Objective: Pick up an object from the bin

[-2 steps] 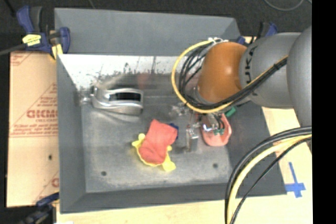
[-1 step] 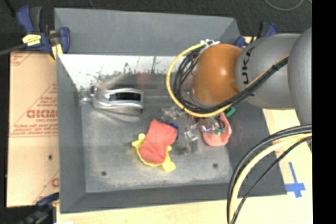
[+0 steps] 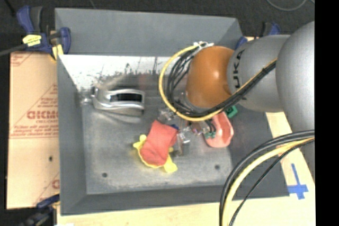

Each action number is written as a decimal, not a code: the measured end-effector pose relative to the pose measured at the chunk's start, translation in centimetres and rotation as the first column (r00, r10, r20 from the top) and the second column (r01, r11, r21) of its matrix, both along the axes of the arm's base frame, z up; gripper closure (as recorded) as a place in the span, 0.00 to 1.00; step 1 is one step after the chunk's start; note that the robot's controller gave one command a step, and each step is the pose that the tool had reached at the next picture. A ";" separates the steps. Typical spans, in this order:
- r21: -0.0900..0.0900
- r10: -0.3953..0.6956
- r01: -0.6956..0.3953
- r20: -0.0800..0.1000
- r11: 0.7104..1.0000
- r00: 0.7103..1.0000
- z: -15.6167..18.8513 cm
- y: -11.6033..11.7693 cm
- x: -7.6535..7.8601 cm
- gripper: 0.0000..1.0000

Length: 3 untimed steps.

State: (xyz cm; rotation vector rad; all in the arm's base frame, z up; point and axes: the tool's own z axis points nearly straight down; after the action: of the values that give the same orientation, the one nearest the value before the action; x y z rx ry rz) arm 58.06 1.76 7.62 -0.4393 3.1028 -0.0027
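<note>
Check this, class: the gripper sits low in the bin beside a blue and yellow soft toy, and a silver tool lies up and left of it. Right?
Not quite. The camera view shows the soft toy is red and yellow, not blue and yellow. The gripper is beside it low in the bin, and the silver tool lies up and left of it.

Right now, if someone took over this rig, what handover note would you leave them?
Gripper: low in the bin, at the right edge of the red and yellow soft thing in the middle; a grasp cannot be confirmed.
Pink thing: just right of the gripper, partly under the arm.
Silver stapler-like thing: back left, apart from the rest.
Done: gripper is down among the things; nothing lifted yet.
Left: secure one thing and raise it out.
</note>
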 end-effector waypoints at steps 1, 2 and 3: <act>0.000 -0.071 0.071 -0.001 0.997 0.997 -0.1 0.7 0.0 0.00; 0.002 -0.286 0.286 -0.004 0.958 0.958 3.2 1.3 -0.3 0.00; -0.002 0.168 -0.168 0.004 0.986 0.986 -0.5 1.4 -0.1 1.00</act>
State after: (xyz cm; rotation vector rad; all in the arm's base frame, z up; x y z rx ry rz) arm 57.92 3.19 7.10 -0.6991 3.0511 -0.0055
